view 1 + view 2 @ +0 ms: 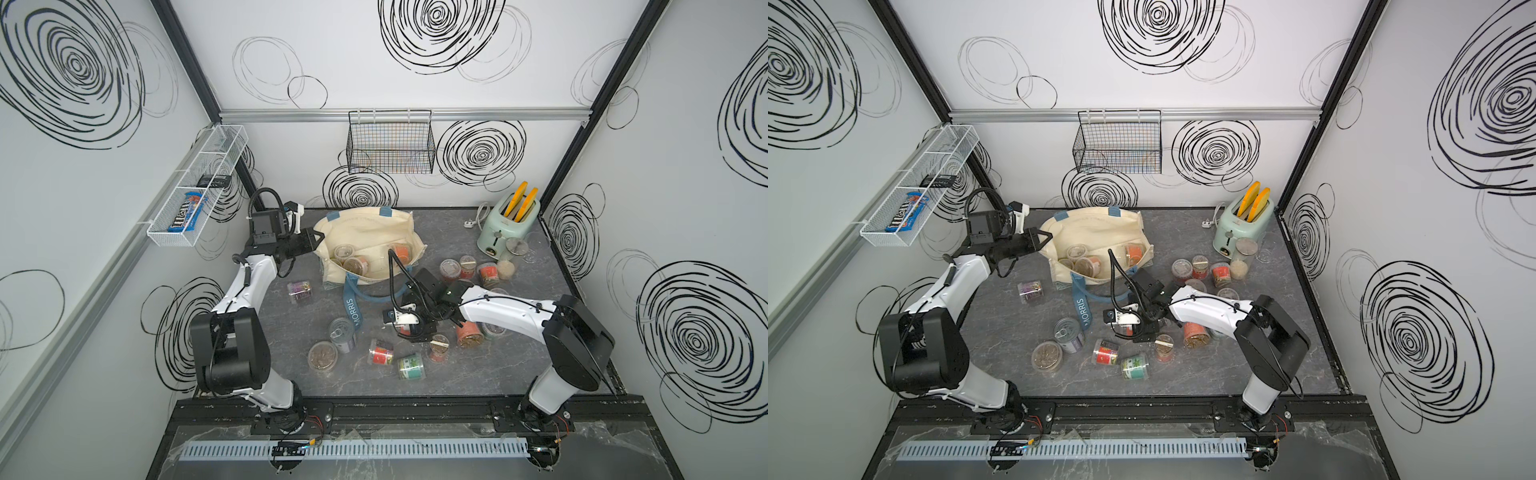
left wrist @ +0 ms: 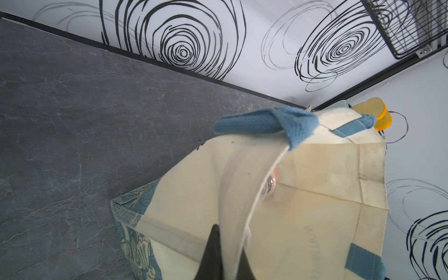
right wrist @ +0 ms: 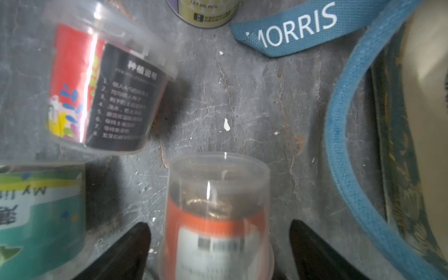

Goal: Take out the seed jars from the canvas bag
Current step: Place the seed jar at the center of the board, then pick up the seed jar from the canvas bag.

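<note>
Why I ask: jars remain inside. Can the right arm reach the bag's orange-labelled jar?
Probably yes: the left claw pinches the canvas bag open, the orange-labelled jar lies exposed near its mouth, and the right claw is open.

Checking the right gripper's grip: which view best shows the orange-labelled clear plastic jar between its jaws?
The right wrist view: the orange-labelled clear plastic jar sits central, a gap to each open jaw of the right gripper. In both top views that arm hides most of it. The left wrist view misses it, facing the cream canvas bag.
</note>
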Controlling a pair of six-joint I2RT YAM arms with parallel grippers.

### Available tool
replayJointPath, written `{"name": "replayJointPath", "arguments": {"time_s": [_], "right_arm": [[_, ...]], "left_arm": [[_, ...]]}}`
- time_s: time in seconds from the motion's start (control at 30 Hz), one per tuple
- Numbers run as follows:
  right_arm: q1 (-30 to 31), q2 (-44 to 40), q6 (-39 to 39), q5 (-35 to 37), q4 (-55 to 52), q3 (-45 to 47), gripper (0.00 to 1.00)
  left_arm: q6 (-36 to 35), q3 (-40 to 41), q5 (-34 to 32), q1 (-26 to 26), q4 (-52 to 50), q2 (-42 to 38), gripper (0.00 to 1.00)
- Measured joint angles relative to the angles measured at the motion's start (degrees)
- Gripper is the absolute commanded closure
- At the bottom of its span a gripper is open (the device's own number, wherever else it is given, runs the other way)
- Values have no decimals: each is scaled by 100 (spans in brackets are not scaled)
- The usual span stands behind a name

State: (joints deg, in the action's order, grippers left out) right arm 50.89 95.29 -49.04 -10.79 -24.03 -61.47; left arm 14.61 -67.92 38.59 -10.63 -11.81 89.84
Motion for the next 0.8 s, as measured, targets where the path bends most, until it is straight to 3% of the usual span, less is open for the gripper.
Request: {"name": "replayJointPath", "arguments": {"time_s": [0.2,0.47,0.6,0.8], "right_arm": [[-9,-297,76,-90,13,-31,3],[-120,-1545,658,-278,686,-37,3],[-151,-1945,1818,190,1528,-116,3],[-249,-1443,3620,918,1794,-1102,1]], "left_arm": [[-4,0,-2,0,-9,-31,100],[-151,15,-2,2,-74,-111,100],[-348,44,-7,15,-164,-236,100],[-710,197,-31,127,-247,-470,100]]}}
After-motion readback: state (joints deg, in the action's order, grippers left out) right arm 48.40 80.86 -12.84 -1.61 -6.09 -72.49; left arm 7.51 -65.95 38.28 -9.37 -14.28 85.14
